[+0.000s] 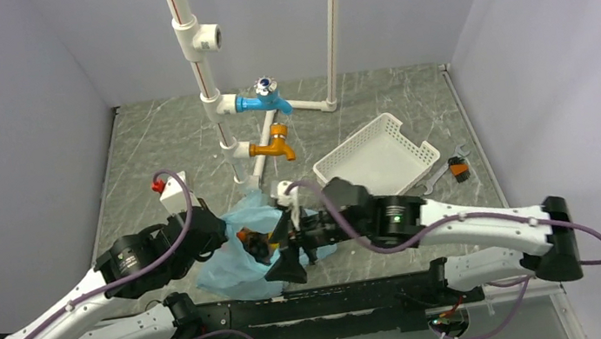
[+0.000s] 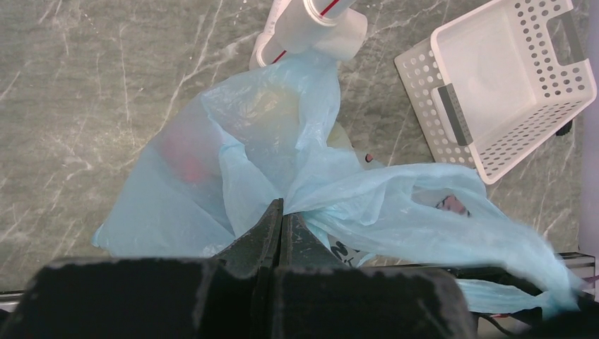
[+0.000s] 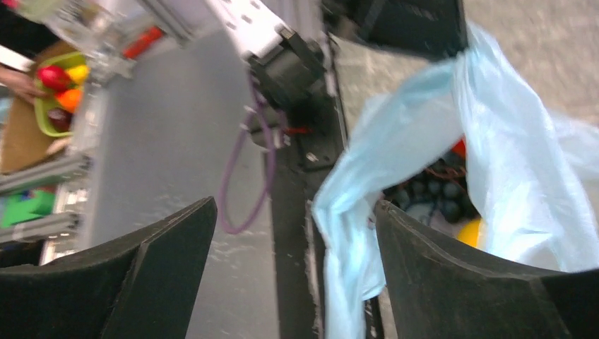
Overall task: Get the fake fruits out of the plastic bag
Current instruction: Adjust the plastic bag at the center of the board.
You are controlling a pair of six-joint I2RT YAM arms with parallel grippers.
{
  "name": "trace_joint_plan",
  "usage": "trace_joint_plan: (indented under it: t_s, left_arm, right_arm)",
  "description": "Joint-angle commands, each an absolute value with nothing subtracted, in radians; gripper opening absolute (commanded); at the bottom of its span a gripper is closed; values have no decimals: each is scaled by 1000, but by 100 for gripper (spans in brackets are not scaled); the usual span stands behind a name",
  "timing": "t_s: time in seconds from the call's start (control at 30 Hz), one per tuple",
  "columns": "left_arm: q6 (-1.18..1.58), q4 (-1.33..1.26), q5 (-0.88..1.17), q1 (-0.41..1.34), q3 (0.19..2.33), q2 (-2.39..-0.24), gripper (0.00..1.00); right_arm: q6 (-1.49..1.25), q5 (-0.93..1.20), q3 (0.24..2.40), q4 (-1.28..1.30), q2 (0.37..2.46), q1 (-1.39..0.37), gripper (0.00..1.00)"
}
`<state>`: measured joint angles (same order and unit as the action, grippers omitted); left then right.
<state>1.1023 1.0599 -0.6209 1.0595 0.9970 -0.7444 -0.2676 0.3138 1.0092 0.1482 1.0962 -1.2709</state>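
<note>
Your left gripper (image 2: 281, 209) has its fingers pressed together on a fold of the plastic bag (image 2: 233, 134). Your right gripper (image 3: 297, 212) has its fingers wide apart at the bag's mouth, by the table's (image 1: 155, 154) near edge. The fake fruits (image 3: 470, 233), grape bunch (image 3: 424, 192) foremost, lie inside. Close now and you'd likely pinch film, not fruit (the blur may hide contact), dragging the bag toward that edge.

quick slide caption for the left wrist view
Left gripper pinches a fold of the blue plastic bag, a red fruit showing through it, white basket nearby.
</note>
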Motion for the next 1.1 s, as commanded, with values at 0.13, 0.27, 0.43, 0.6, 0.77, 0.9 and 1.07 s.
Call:
trace_joint_plan:
  t_s: [0.13, 0.27, 0.43, 0.6, 0.77, 0.9, 1.07]
  left_arm:
    - [1065, 1042, -672, 1056, 1073, -773, 0]
    - [1045, 1045, -735, 1048, 1115, -813, 0]
    - [997, 1104, -762, 982, 1200, -923, 0]
    - [987, 1314, -803, 843, 1319, -1011, 0]
    - [907, 1409, -873, 725, 1378, -947, 0]
    - [788, 1333, -834, 646, 1381, -853, 0]
    - [732, 1165, -674, 632, 1230, -749, 0]
  right_arm:
    - [-165, 140, 981, 166, 1234, -1306, 92]
    - [-217, 109, 926, 98, 1265, -1347, 69]
    - [-313, 3, 825, -67, 1339, -1452, 30]
    - [-308, -91, 875, -36, 1473, -1517, 14]
    - [-178, -192, 956, 29, 1483, -1503, 10]
    - [-41, -264, 1039, 100, 1494, -1481, 10]
    - [56, -341, 1084, 158, 1484, -1465, 18]
